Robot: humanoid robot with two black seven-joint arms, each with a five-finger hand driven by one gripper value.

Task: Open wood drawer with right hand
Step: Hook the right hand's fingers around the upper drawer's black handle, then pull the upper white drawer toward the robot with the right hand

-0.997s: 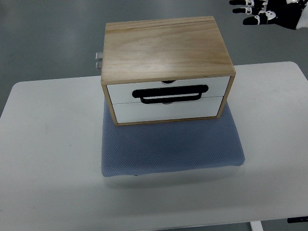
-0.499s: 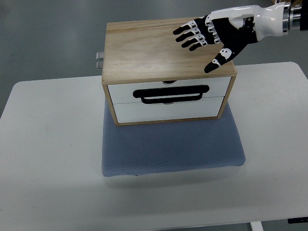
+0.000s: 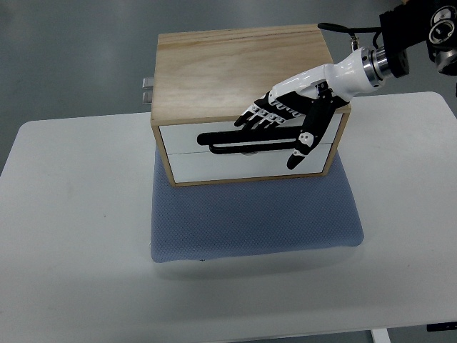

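Observation:
A wooden drawer box [image 3: 235, 68] stands on a blue-grey mat [image 3: 253, 218] in the middle of a white table. Its front shows two white drawer faces, both closed, and a black bar handle [image 3: 228, 143] across the seam between them. My right hand [image 3: 285, 125] reaches in from the upper right and hangs in front of the upper drawer face, just above the handle's right part. Its fingers [image 3: 260, 116] are spread and point left, with the thumb [image 3: 303, 143] hanging down over the lower drawer. It holds nothing. My left hand does not show.
The white table [image 3: 71, 214] reaches to the left, right and front of the mat. A small metal fitting [image 3: 146, 89] sticks out from the box's left side. Grey floor lies beyond the table's far edge.
My right hand has come in from the top right corner, passed over the box top and dropped down in front of the drawer faces near the handle. The box has not moved.

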